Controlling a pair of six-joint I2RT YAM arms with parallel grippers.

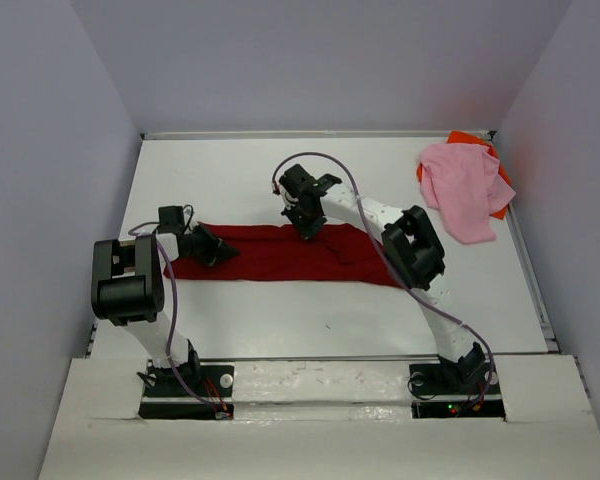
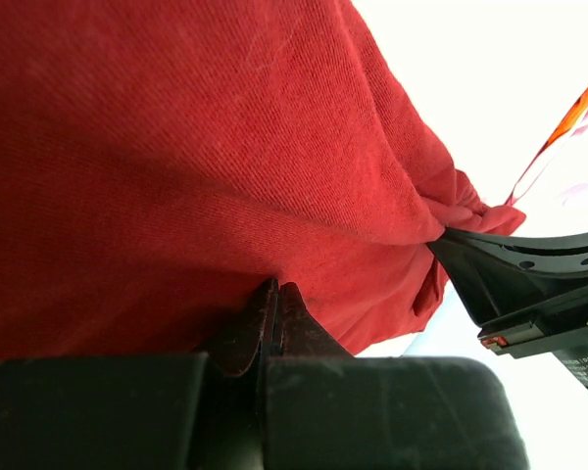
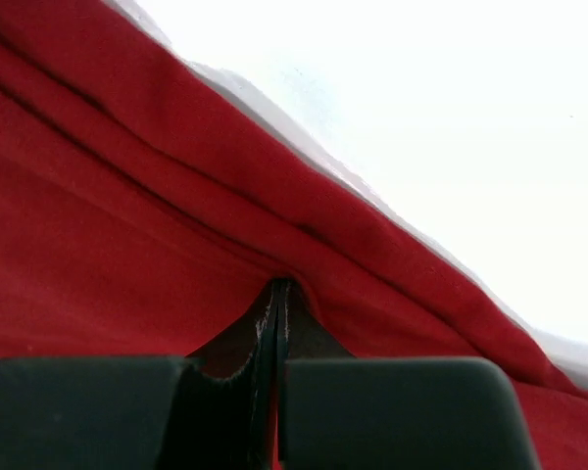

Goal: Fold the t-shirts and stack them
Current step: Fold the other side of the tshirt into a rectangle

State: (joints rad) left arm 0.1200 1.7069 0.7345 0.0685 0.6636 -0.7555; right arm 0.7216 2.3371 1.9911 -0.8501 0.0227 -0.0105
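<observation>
The dark red t-shirt (image 1: 280, 255) lies as a long folded band across the middle of the table. My left gripper (image 1: 212, 248) is shut on its left end; the left wrist view shows the cloth (image 2: 176, 157) pinched between the closed tips (image 2: 274, 294). My right gripper (image 1: 308, 226) is shut on the band's far edge near its middle; the right wrist view shows red folds (image 3: 127, 225) at the closed tips (image 3: 279, 292). The light pink t-shirt (image 1: 462, 188) lies crumpled at the far right on top of the bright orange t-shirt (image 1: 500, 196), which shows only at its edges.
The white table (image 1: 320, 320) has a raised rim at the back and right side (image 1: 530, 260). Grey walls enclose it on three sides. The right gripper's body (image 2: 529, 284) shows at the right of the left wrist view.
</observation>
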